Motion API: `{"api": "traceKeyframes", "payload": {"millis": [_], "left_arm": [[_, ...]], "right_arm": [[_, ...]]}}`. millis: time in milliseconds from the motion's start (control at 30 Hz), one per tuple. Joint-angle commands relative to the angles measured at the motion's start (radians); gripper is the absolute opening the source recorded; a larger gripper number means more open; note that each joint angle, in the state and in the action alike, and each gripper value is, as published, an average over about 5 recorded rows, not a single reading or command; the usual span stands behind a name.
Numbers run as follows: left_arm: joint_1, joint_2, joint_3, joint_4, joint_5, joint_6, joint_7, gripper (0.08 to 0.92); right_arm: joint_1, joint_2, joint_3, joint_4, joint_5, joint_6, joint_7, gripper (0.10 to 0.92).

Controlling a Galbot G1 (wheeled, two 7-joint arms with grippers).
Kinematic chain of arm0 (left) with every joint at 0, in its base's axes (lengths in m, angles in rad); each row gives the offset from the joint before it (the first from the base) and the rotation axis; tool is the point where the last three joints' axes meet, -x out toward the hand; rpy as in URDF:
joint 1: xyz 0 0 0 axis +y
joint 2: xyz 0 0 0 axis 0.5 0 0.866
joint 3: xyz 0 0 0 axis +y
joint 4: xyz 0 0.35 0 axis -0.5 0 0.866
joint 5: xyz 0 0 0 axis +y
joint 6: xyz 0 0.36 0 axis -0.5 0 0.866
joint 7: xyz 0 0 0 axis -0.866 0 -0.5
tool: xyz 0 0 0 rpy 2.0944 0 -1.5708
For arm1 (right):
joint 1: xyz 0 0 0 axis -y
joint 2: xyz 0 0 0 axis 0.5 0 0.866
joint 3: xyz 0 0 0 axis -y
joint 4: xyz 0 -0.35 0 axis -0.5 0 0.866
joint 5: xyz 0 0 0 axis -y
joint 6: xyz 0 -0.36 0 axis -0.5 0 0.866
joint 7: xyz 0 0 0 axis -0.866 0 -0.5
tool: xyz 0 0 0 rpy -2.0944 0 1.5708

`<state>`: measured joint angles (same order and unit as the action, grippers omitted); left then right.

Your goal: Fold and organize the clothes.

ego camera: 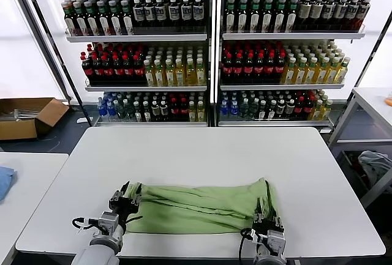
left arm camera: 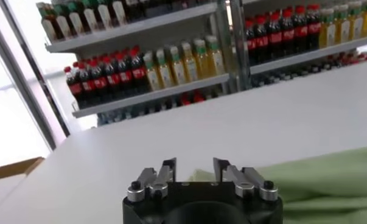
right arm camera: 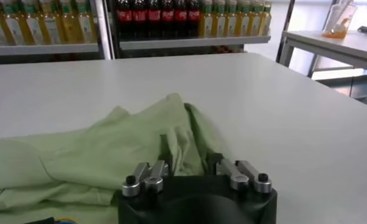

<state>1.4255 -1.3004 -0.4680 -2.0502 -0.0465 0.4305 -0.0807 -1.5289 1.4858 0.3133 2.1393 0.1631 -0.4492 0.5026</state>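
The light green shirt (ego camera: 199,207) lies folded into a long band across the front of the white table (ego camera: 202,155); its checkered print is hidden. My left gripper (ego camera: 130,194) is open at the shirt's left end, low over the table. In the left wrist view the fingers (left arm camera: 169,168) stand apart with the shirt's edge (left arm camera: 320,176) just ahead of them. My right gripper (ego camera: 264,210) is open at the shirt's right end. In the right wrist view its fingers (right arm camera: 164,148) straddle a raised fold of the shirt (right arm camera: 128,143).
Drink shelves (ego camera: 211,38) stand behind the table. A cardboard box (ego camera: 27,117) sits on the floor at the left. A blue cloth (ego camera: 3,180) lies on the left side table. A grey-blue bundle (ego camera: 375,162) sits under the right side table (ego camera: 373,103).
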Motion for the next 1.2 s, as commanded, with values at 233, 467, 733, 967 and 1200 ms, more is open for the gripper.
{"api": "traceKeyframes", "payload": {"millis": [233, 467, 733, 967, 1200], "left_arm": [[0.022, -0.077, -0.017, -0.051, -0.117, 0.062, -0.101, 0.721], [0.009, -0.091, -0.02, 0.007, -0.187, 0.084, -0.118, 0.82], [-0.003, -0.094, -0.03, 0.073, -0.195, 0.084, -0.116, 0.791], [0.003, -0.097, -0.03, 0.101, -0.195, 0.091, -0.113, 0.605], [0.017, -0.1, -0.032, 0.112, -0.192, 0.092, -0.088, 0.406]], "right_arm": [[-0.006, -0.003, -0.022, 0.176, 0.004, 0.007, -0.012, 0.787], [0.007, -0.01, -0.02, 0.168, 0.01, 0.006, -0.017, 0.822], [0.002, -0.009, -0.027, 0.157, 0.01, 0.015, -0.023, 0.823], [0.003, -0.009, -0.025, 0.161, 0.016, 0.016, -0.028, 0.823], [0.003, -0.012, -0.02, 0.162, 0.023, 0.016, -0.028, 0.823]]}}
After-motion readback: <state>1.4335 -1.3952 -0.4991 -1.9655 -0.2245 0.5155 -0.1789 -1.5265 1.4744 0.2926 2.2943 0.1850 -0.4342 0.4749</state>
